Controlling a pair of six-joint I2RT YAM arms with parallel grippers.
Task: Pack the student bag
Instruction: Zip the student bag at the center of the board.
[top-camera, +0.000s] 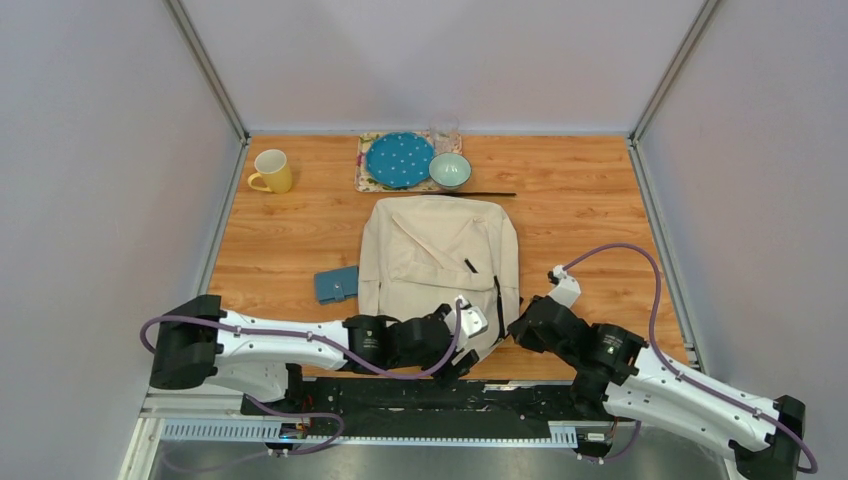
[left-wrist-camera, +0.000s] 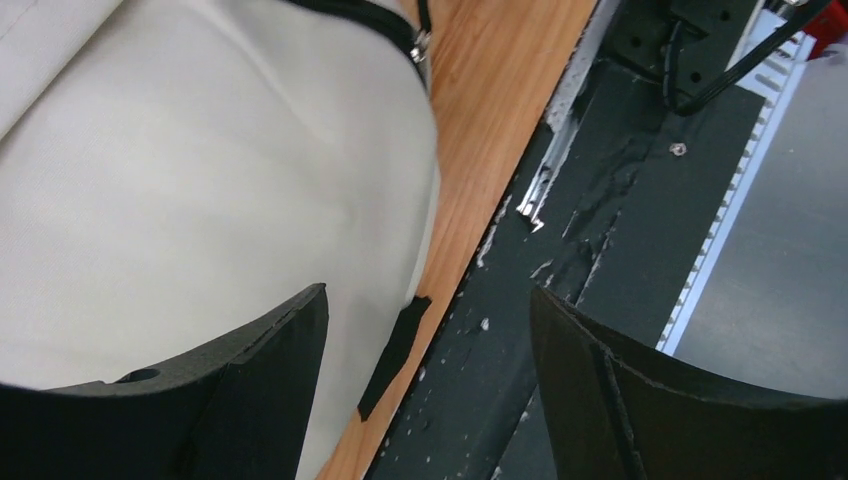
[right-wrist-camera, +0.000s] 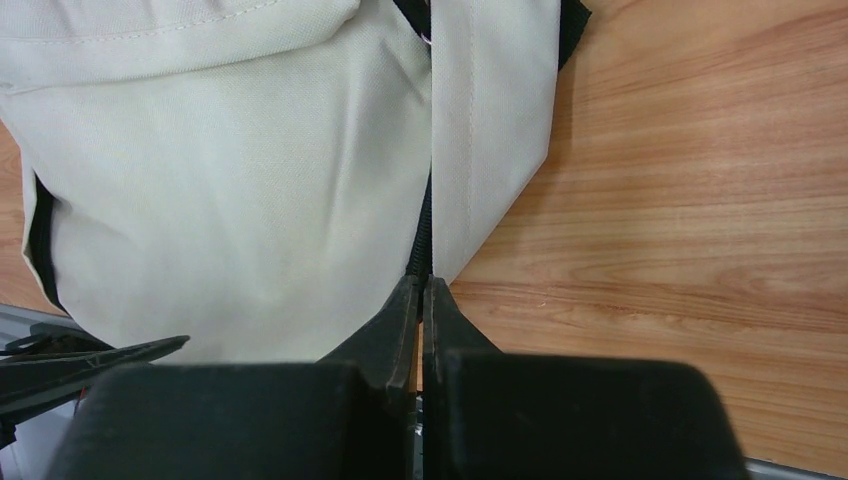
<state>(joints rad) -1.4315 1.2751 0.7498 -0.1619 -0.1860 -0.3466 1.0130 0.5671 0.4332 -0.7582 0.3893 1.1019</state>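
Your left claw (left-wrist-camera: 428, 300) gapes wide, gripping nothing, astride the near edge of the student bag (top-camera: 430, 255). Your right claw (right-wrist-camera: 422, 285) is clenched at that edge, perhaps nipping fabric. The bag lies flat, mid-table (top-camera: 590, 220).

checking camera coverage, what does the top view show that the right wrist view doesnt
Only the top view: the yellow mug, blue dotted plate, small bowl and teal wallet. Only the right wrist view: the right pincer up close, shut, tips at a dark seam on the student bag; whether it pinches anything is unclear. Both: that bag and the wooden table.
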